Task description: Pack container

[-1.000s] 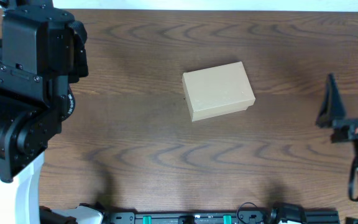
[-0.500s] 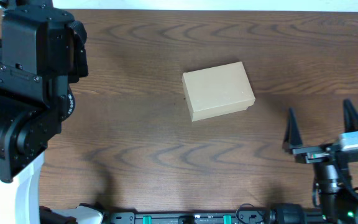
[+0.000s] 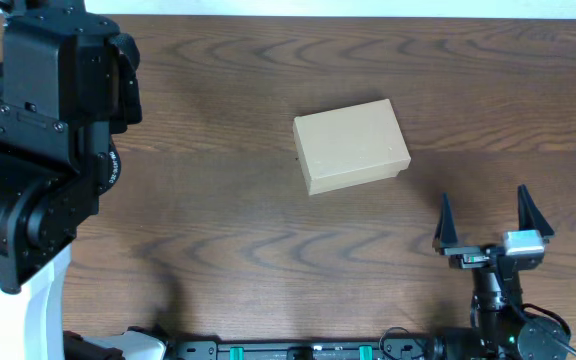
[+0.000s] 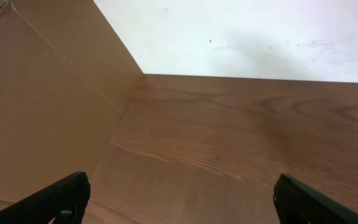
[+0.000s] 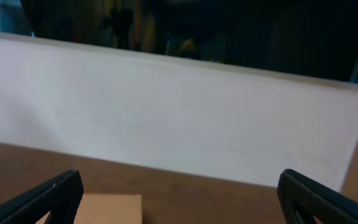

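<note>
The container (image 3: 351, 145) is a small tan cardboard box with its lid shut, lying slightly askew at the middle of the wooden table. My right gripper (image 3: 481, 222) is open and empty near the front right of the table, apart from the box, its fingers pointing toward the far edge. In the right wrist view the gripper (image 5: 179, 196) has both fingers wide apart, and a corner of the box (image 5: 110, 210) shows low on the left. My left gripper (image 4: 179, 196) is open and empty over bare table, and the box is out of that view.
The bulky black left arm (image 3: 48, 150) fills the left side of the overhead view. A white wall (image 5: 166, 106) runs along the far table edge. A black rail (image 3: 298, 350) lies along the front edge.
The right arm has swung from the right edge to the front right of the table, turning its open fingers toward the far edge. The box and the left arm have not moved.
</note>
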Tool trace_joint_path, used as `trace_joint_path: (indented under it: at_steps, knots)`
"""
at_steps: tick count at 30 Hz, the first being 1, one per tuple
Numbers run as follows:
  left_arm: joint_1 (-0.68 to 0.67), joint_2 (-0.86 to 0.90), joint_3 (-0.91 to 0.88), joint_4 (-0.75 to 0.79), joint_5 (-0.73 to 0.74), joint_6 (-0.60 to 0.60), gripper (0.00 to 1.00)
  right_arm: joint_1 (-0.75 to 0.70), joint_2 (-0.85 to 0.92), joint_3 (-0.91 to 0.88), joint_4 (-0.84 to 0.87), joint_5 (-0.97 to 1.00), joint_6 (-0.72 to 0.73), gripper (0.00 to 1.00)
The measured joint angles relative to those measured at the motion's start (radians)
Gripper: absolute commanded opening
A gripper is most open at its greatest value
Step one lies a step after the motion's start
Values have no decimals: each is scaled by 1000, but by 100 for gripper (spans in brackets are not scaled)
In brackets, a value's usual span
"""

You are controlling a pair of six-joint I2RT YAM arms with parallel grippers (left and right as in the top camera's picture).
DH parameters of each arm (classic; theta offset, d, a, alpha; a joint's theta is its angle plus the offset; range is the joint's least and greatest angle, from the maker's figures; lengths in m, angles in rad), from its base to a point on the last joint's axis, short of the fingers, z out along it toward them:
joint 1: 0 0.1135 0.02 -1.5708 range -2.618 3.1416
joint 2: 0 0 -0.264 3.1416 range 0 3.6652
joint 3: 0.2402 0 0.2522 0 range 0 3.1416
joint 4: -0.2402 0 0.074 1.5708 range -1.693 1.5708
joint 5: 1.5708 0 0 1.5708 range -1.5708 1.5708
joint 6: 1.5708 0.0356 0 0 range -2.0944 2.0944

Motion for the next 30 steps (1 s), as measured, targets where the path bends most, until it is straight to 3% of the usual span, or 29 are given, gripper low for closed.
trace_joint_path:
  at_steps: [15,26,30]
  knots:
    - [0,0,0,0,0,0,95,1,-16,-166,365,26,-14,99]
    - [0,0,0,0,0,0,95,67,-16,-186,392,61,-27,99]
    - [0,0,0,0,0,0,95,69,-16,-241,476,71,-35,99]
